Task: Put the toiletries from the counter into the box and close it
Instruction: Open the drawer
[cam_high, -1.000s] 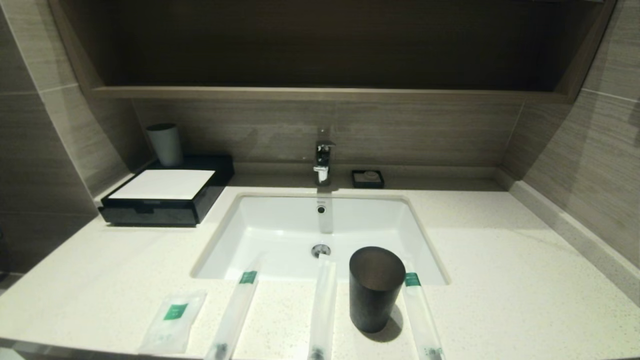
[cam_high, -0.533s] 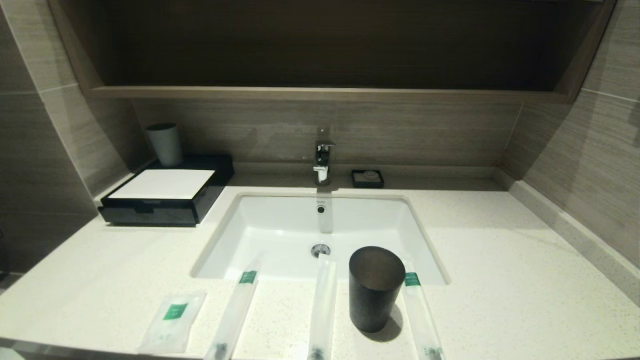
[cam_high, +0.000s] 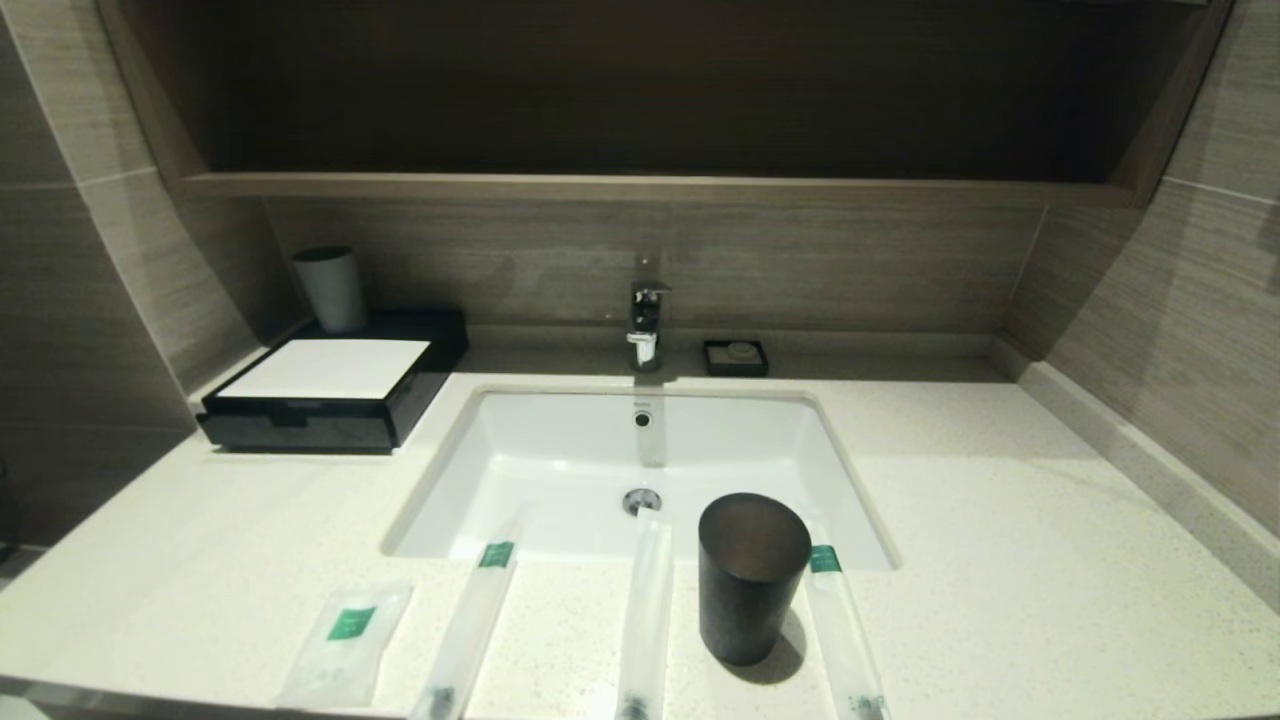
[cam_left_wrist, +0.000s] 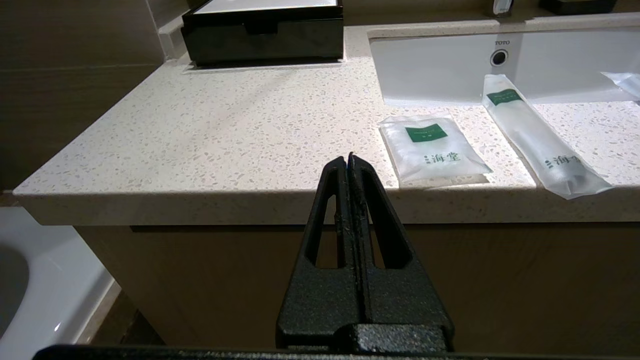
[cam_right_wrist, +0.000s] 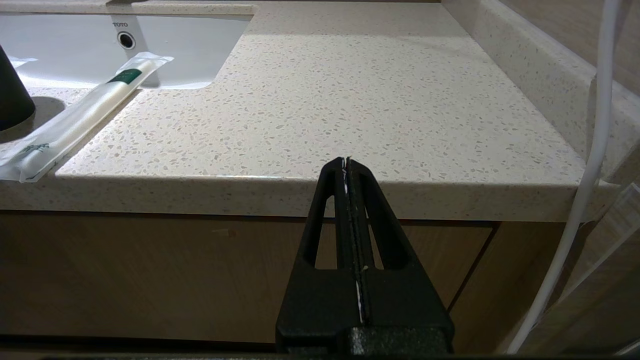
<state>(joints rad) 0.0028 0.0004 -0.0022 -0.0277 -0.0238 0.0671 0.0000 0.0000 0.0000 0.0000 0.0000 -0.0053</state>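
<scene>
Toiletries: flat sachet (cam_left_wrist: 432, 147) and first long sachet (cam_left_wrist: 540, 137) on the counter (cam_left_wrist: 225, 130), just ahead of the left gripper (cam_left_wrist: 350, 157), fingers pressed together. Box (cam_left_wrist: 265, 32) further beyond, drawer closed. Right gripper (cam_right_wrist: 346, 160) likewise pinched together, empty, third long sachet (cam_right_wrist: 75, 122) ahead by the dark cup (cam_high: 750, 575).

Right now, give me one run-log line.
sachets: four on counter | box: drawer shut | left gripper: shut, parked | right gripper: shut, parked

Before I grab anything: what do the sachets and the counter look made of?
The long narrow translucent sachets and the short flat sachet look like thin frosted plastic film: contents show faintly and seams crinkle. The cream speckled counter looks like polished stone or composite, flecked and faintly glossy.
</scene>
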